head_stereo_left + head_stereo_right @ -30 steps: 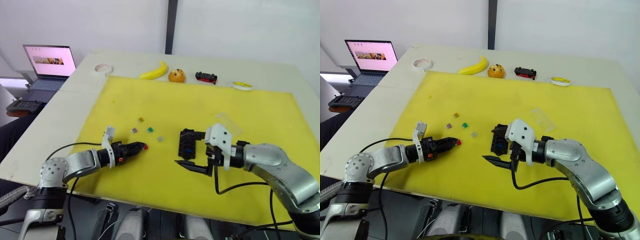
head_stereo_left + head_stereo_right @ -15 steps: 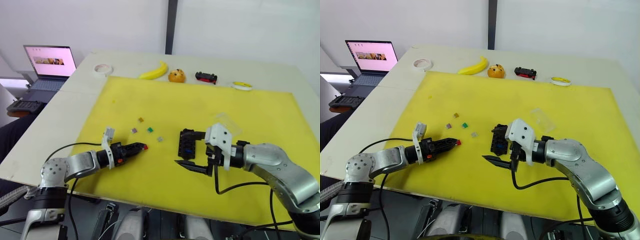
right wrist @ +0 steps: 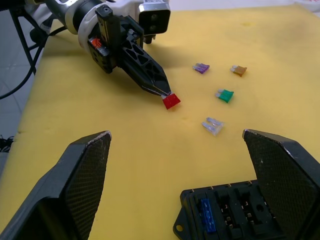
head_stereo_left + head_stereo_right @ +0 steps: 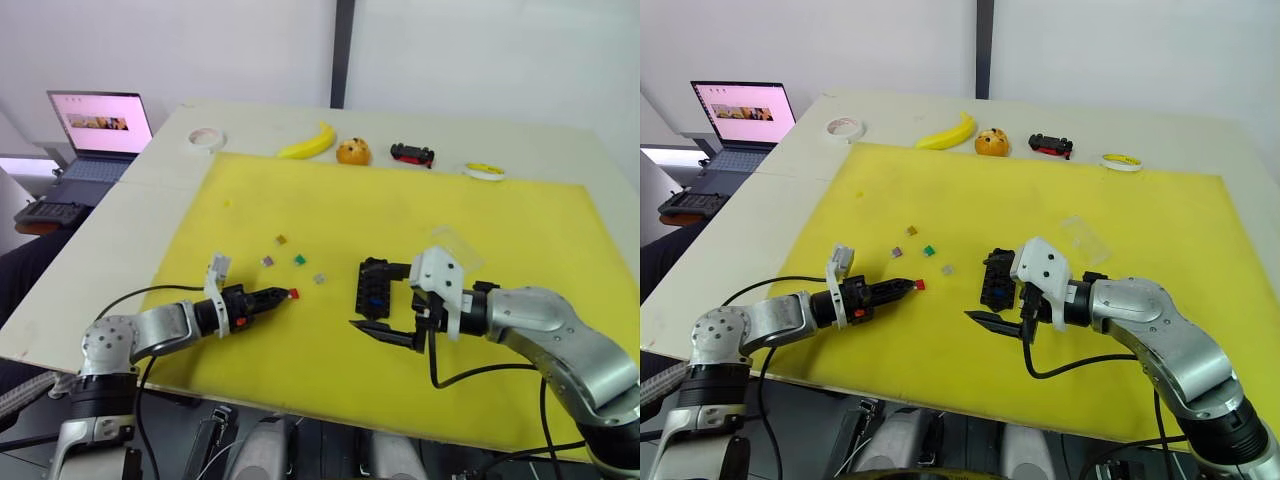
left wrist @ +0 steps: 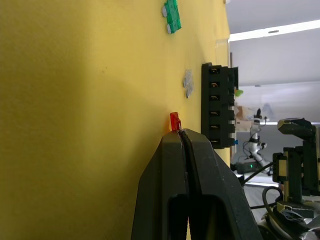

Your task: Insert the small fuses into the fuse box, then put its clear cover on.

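Observation:
My left gripper (image 4: 284, 296) is shut on a red fuse (image 4: 293, 294), pinched at the very fingertips low over the yellow mat; the same red fuse (image 3: 171, 101) also shows in the right wrist view. The black fuse box (image 4: 375, 287) lies to its right with a blue fuse (image 3: 206, 222) seated in one slot. My right gripper (image 4: 388, 302) stands open, its fingers (image 3: 85, 185) spread wide on either side of the box. Brown (image 4: 282, 239), purple (image 4: 268, 261), green (image 4: 300, 259) and grey (image 4: 320, 278) fuses lie loose between the arms. The clear cover (image 4: 455, 245) rests behind my right wrist.
The yellow mat (image 4: 400, 210) covers most of the white table. Along the far edge sit a tape roll (image 4: 206, 137), a banana (image 4: 310, 143), an orange (image 4: 353, 152), a toy car (image 4: 412, 154) and a yellow ring (image 4: 485, 171). A laptop (image 4: 95, 130) stands far left.

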`<state>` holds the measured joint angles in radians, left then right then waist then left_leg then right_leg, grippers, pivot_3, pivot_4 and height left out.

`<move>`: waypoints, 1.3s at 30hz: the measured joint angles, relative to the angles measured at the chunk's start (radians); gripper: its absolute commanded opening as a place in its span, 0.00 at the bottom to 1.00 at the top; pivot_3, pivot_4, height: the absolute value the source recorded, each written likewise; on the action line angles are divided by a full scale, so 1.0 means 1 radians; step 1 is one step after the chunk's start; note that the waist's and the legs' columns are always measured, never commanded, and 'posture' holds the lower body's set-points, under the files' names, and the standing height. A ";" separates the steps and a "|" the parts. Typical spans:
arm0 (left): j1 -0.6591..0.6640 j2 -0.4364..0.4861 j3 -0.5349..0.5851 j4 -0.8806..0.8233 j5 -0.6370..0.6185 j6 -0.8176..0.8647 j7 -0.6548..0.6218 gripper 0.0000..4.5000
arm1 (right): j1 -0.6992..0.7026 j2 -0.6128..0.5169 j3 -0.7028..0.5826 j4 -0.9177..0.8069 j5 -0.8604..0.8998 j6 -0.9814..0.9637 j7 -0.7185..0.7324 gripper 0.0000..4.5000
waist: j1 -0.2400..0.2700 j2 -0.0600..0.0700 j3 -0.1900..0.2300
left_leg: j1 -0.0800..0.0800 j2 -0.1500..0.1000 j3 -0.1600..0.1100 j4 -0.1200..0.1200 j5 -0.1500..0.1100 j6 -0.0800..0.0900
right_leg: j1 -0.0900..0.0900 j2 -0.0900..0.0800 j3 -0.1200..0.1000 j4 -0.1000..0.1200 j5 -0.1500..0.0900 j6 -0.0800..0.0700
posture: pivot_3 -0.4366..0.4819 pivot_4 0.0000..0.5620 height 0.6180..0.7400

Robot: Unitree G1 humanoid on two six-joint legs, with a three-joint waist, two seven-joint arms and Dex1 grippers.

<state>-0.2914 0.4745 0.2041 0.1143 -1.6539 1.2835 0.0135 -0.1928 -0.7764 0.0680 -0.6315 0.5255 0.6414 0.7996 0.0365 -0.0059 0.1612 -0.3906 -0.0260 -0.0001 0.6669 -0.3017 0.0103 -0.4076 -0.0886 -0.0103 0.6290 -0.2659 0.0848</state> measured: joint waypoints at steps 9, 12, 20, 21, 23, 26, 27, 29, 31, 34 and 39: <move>-0.018 0.101 -0.012 -0.028 -0.159 0.012 0.090 0.01 | 0.003 0.014 -0.018 0.000 0.031 0.022 -0.014 1.00 | -0.019 -0.003 0.002 | -0.002 0.000 -0.001 -0.001 0.001 -0.001 | -0.002 0.000 0.000 0.000 0.000 0.000 | 0.48 0.27 1.00; -0.049 0.156 -0.015 -0.059 -0.240 -0.015 0.119 0.01 | 0.015 0.042 -0.042 -0.003 0.071 0.051 -0.036 1.00 | -0.024 -0.003 0.002 | -0.002 0.000 -0.002 -0.001 0.001 -0.001 | -0.002 0.000 -0.001 0.000 0.000 0.000 | 0.48 0.27 1.00; -0.099 0.182 -0.030 -0.113 -0.296 -0.046 0.108 0.01 | 0.027 0.093 -0.086 -0.027 0.201 0.149 -0.107 1.00 | -0.024 -0.003 0.003 | -0.002 0.000 -0.002 -0.002 0.001 -0.002 | -0.002 0.000 -0.001 0.000 0.000 0.000 | 0.48 0.27 1.00; -0.114 0.167 -0.029 -0.115 -0.296 -0.055 0.102 0.01 | 0.016 0.115 -0.095 -0.027 0.233 0.169 -0.129 1.00 | -0.024 -0.003 0.003 | -0.002 0.000 -0.002 -0.002 0.001 -0.002 | -0.002 0.000 -0.001 0.000 0.000 0.000 | 0.48 0.27 1.00; -0.145 0.114 -0.022 -0.116 -0.296 -0.074 0.093 0.01 | -0.009 0.169 -0.127 -0.020 0.335 0.230 -0.192 1.00 | -0.023 -0.003 0.003 | -0.002 0.000 -0.002 -0.002 0.001 -0.002 | -0.002 0.000 -0.001 -0.001 0.000 0.000 | 0.48 0.27 1.00; -0.202 0.033 -0.018 -0.116 -0.297 -0.105 0.085 0.01 | -0.039 0.270 -0.167 0.001 0.507 0.304 -0.333 1.00 | -0.024 -0.004 0.004 | -0.003 0.000 -0.002 -0.002 0.001 -0.002 | -0.002 0.001 -0.002 -0.001 0.002 0.003 | 0.48 0.27 1.00; -0.214 0.019 -0.015 -0.116 -0.297 -0.113 0.086 0.01 | -0.044 0.287 -0.170 0.008 0.543 0.316 -0.367 1.00 | -0.024 -0.004 0.004 | -0.003 0.000 -0.002 -0.002 0.001 -0.002 | -0.003 0.001 -0.002 -0.001 0.002 0.003 | 0.48 0.27 1.00; -0.242 -0.022 0.008 -0.110 -0.298 -0.133 0.092 0.01 | -0.057 0.353 -0.192 0.029 0.649 0.327 -0.487 1.00 | -0.026 -0.004 0.004 | -0.003 0.000 -0.002 -0.002 0.002 -0.003 | -0.003 0.001 -0.002 0.000 0.002 0.004 | 0.48 0.27 1.00; -0.270 -0.049 0.013 -0.108 -0.298 -0.147 0.102 0.01 | -0.079 0.411 -0.199 0.052 0.741 0.321 -0.600 1.00 | -0.027 -0.004 0.004 | -0.003 0.000 -0.002 -0.002 0.003 -0.004 | -0.003 0.001 -0.002 0.001 0.002 0.004 | 0.48 0.27 1.00; -0.282 -0.063 0.013 -0.107 -0.298 -0.156 0.120 0.01 | -0.105 0.435 -0.198 0.065 0.841 0.308 -0.719 1.00 | -0.026 -0.004 0.004 | -0.003 0.000 -0.002 -0.002 0.004 -0.007 | -0.003 0.002 -0.002 0.001 0.002 0.004 | 0.48 0.27 1.00; -0.302 -0.098 0.015 -0.082 -0.298 -0.161 0.123 0.01 | -0.133 0.500 -0.194 0.109 0.941 0.250 -0.870 1.00 | -0.026 -0.004 0.004 | -0.003 0.000 -0.002 -0.002 0.005 -0.007 | -0.003 0.003 -0.002 0.001 0.002 0.004 | 0.48 0.27 1.00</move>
<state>-0.5937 0.3765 0.2191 0.0322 -1.9521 1.1230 0.1367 -0.3253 -0.2767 -0.1256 -0.5225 1.4662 0.8918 -0.0706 0.0107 -0.0103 0.1651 -0.3937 -0.0263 -0.0023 0.6647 -0.2971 0.0038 -0.4106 -0.0856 -0.0124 0.6299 -0.2635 0.0888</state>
